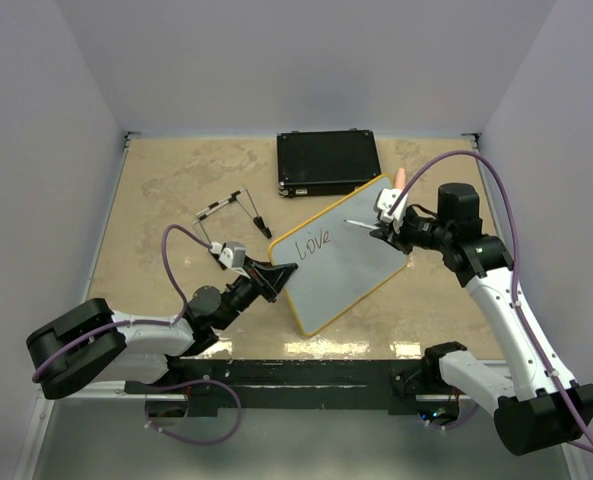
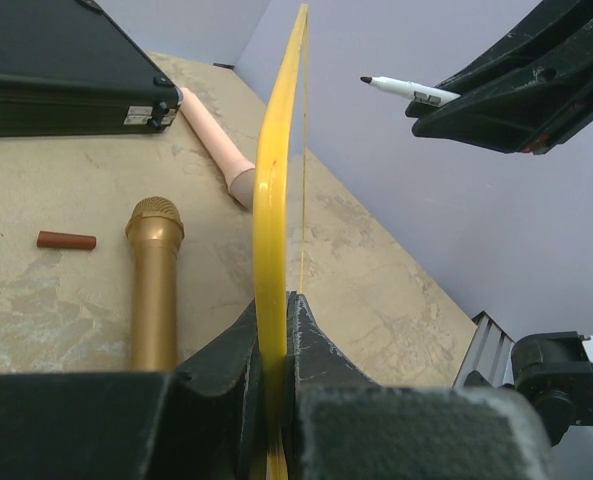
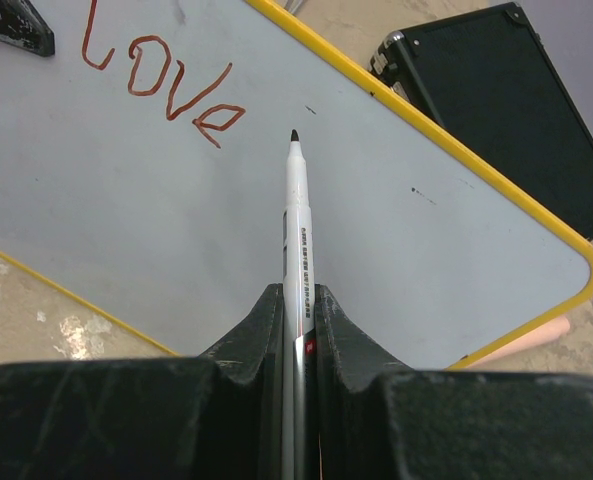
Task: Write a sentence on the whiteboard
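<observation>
From above, the whiteboard (image 1: 346, 265) sits slantwise mid-surface, just in front of the black case (image 1: 328, 162). The left jaws are clamped on its left edge. The right jaws are closed on a marker (image 1: 359, 224), whose tip is over the board to the right of "love", the only word of the sentence (image 1: 313, 241) there so far.

The left wrist view has the board edge-on, with its yellow frame (image 2: 276, 200) pinched tight between the jaws. The marker tip (image 2: 368, 80) stands clear of the face (plain wall shows between them). A gold microphone (image 2: 154, 280) and a red cap (image 2: 66, 240) lie on the surface (image 2: 376, 290) beyond. The board looks propped up rather than lying flat, so I'd expect it to give under pressure. The tip should meet it lightly, with the left arm bracing.

From the right wrist, the marker (image 3: 297, 230) runs straight out of the gripping jaws and points just past the final "e" (image 3: 216, 120). The next word wants a clear gap first. There is bare board toward the far corner (image 3: 536, 240), but the writing climbs, so small strokes would stay inside the frame.
</observation>
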Controlling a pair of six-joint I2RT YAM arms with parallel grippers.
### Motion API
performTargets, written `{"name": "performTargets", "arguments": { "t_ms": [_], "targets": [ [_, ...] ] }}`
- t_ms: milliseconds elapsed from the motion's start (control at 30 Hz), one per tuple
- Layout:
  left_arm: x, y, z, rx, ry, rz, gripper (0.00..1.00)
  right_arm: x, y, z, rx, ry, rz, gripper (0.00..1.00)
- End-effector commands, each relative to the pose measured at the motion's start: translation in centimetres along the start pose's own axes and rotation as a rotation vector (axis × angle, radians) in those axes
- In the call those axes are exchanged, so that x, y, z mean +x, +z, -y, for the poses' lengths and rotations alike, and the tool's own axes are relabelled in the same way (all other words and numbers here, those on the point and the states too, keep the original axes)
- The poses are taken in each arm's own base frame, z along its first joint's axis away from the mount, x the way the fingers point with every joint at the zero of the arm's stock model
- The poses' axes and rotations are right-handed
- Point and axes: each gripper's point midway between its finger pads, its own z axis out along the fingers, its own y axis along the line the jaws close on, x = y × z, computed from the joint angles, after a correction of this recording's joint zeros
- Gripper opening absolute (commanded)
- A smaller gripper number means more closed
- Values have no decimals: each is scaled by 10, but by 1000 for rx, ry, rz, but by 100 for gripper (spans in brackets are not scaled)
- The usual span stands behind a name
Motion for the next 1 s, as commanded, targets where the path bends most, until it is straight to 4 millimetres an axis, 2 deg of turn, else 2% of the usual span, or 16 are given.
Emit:
{"name": "performTargets", "arguments": {
  "t_ms": [0, 967],
  "targets": [
    [22, -10, -8, 1, 69, -83, 0, -6, 2, 1, -8, -30, 38, 0],
    [21, -13, -15, -10, 40, -77, 0, 3, 5, -4, -35, -24, 18, 0]
  ]
}}
